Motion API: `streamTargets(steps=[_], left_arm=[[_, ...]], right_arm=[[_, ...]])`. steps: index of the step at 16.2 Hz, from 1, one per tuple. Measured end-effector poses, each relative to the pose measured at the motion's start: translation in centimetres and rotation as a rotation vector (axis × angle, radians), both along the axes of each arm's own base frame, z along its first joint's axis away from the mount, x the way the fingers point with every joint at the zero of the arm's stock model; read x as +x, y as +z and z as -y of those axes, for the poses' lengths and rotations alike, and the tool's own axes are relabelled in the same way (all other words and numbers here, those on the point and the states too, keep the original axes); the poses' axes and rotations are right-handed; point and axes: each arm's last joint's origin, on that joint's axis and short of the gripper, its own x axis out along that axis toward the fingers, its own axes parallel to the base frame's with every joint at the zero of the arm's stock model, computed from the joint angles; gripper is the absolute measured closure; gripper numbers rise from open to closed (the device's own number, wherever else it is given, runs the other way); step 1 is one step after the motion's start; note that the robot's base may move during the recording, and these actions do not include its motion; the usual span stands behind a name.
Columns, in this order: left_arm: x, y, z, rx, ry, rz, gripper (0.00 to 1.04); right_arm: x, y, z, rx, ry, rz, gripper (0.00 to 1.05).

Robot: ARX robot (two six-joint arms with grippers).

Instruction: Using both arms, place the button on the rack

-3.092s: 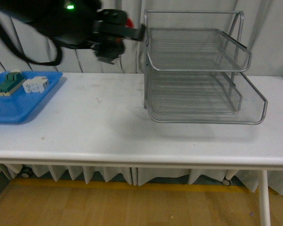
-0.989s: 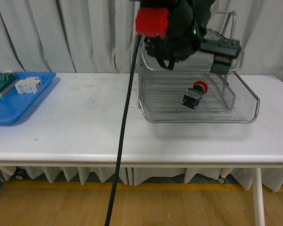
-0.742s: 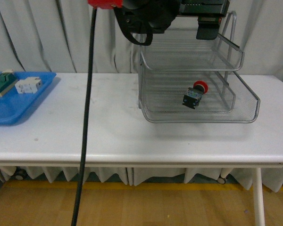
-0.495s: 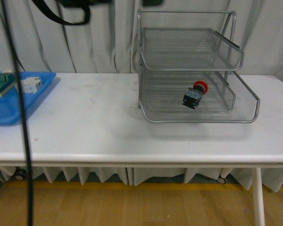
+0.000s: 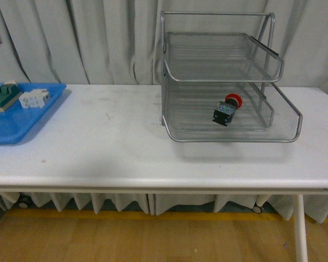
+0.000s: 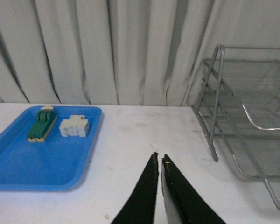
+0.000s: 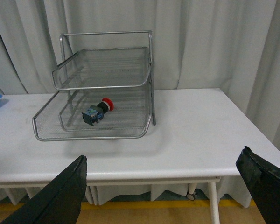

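The button is laid sideways in one of the rack's lower tiers, near the surface's middle. With placement seemingly done, the left tool is pinched together and the right tool splayed, both empty.

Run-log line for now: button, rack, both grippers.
red-capped push-button: lying in silver wire-mesh rack, below top tier | left gripper: shut, empty | right gripper: open, empty

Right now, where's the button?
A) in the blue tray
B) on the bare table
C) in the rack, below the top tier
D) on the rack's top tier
C: the button lies on its side on the mesh of the rack, under the top tier.
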Motion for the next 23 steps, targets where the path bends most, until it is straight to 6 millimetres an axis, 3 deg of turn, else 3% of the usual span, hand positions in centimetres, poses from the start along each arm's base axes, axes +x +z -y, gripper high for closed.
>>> streamTargets(steps=[1, 5, 8, 13, 18, 23], left_arm=[[-0.9, 0.1, -0.6, -0.004, 0.007, 0.025, 1.03], [-4.4, -2.0, -2.2, 0.000, 0.002, 0.004, 1.03], [-6.5, -2.5, -3.1, -0.002, 0.012, 0.028, 1.03], [-8.6, -3.5, -4.5, -0.001, 0.014, 0.014, 1.03], [-10.8, -5.2, -4.5, -0.002, 0.005, -0.008, 1.03], [-12.2, -4.5, -4.5, -0.002, 0.005, 0.030, 1.03]], right_arm=[[0.0, 0.0, 0.0, 0.000, 0.000, 0.000, 0.06], [0.0, 0.0, 0.0, 0.000, 0.000, 0.000, 0.06], [0.0, 0.0, 0.0, 0.000, 0.000, 0.000, 0.06], [0.0, 0.0, 0.0, 0.000, 0.000, 0.000, 0.06], [0.0, 0.0, 0.0, 0.000, 0.000, 0.000, 0.06], [0.0, 0.0, 0.0, 0.000, 0.000, 0.000, 0.06]])
